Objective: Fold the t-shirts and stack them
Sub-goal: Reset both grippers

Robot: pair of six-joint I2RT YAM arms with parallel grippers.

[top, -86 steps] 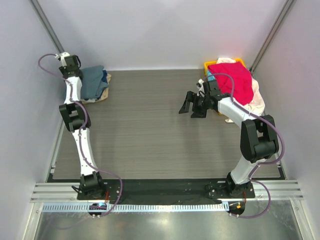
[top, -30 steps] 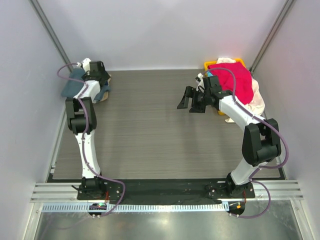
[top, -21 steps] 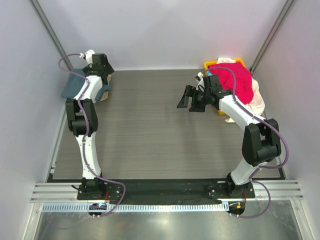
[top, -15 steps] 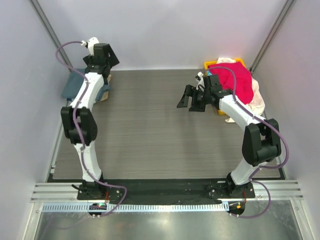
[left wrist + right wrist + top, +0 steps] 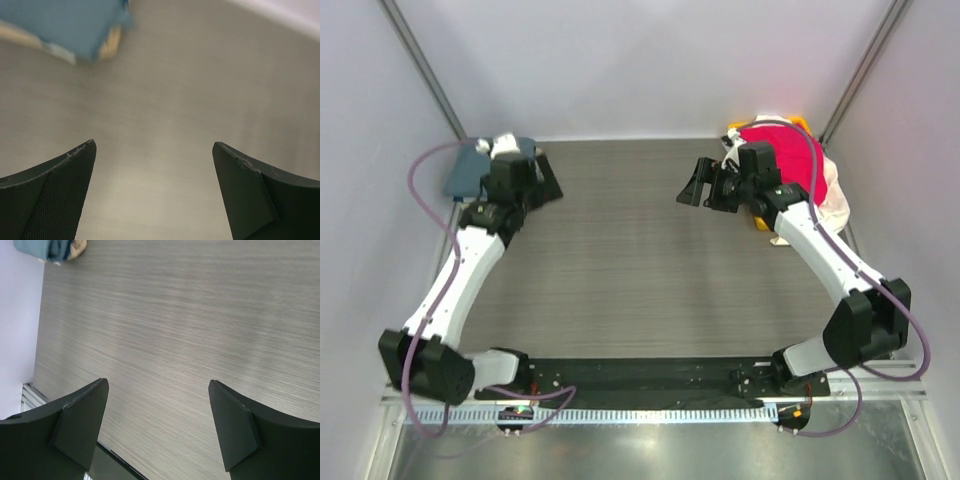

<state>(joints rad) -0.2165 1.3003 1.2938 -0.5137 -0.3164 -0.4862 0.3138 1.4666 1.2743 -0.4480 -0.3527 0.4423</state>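
Note:
A folded stack of t-shirts, slate blue-grey one (image 5: 468, 172) on top, lies at the far left corner. It shows blurred in the left wrist view (image 5: 65, 22) with a tan layer (image 5: 113, 46) under it, and in the right wrist view (image 5: 47, 249). A red t-shirt (image 5: 785, 150) and a cream one (image 5: 835, 190) are heaped on the yellow basket (image 5: 802, 123) at the far right. My left gripper (image 5: 548, 185) is open and empty over bare table just right of the stack. My right gripper (image 5: 698, 192) is open and empty, left of the basket.
The grey wood-grain table (image 5: 620, 260) lies between the grippers. White walls close off the back and both sides. The table's front edge and metal rail (image 5: 30, 392) show in the right wrist view.
My left arm has risen from its low pose at the back left; its gripper now hangs well above the table, right of the stack. My right gripper has shifted slightly toward the back.

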